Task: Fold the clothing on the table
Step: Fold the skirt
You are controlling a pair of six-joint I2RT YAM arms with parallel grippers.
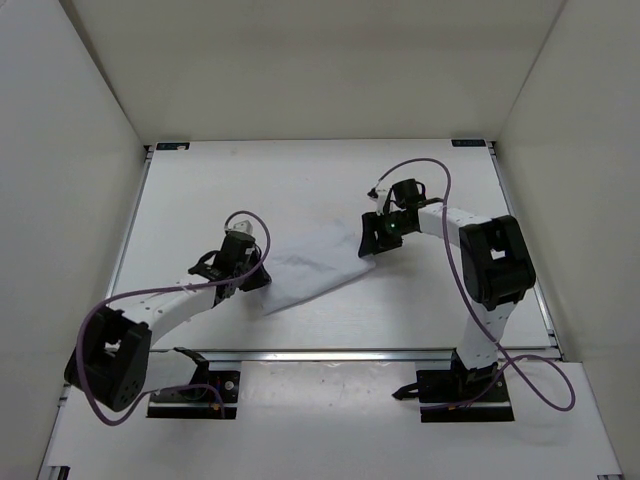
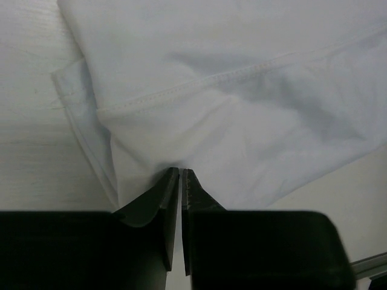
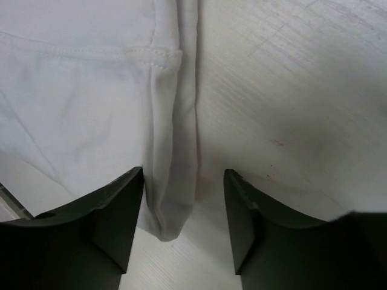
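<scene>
- The left claw (image 2: 181, 171) has its two dark, matte, wedge-shaped fingers (image 2: 158, 199) brought together to a hairline slit. They are closing just above the near edge of the clothing (image 1: 312, 265), and the fabric draws in soft creases toward the tips.
- Just ahead of that claw the cloth is thin, white with a faint blue cast, and doubled over. A stitched hem (image 2: 211, 81) runs slantwise across it, and off to one side a limp lower layer pokes out onto the table (image 1: 300, 180).
- From above, the clothing is a flat, wrinkled, roughly four-sided sheet stretched between the two claws and reaching both (it lies on a diagonal, its nearer end at the left claw).
- The right claw (image 3: 182, 175) stands open, its blunt black fingers well apart on either side of a narrow rolled corner of the clothing. That corner ends in a rounded tip between them, closer to one finger than the other.
- Ahead of the right claw a double-stitched seam (image 3: 151, 54) crosses the smooth cloth. Beside the cloth the table is matte white, finely scratched like brushed grain, with a few tiny reddish specks (image 3: 278, 144).
</scene>
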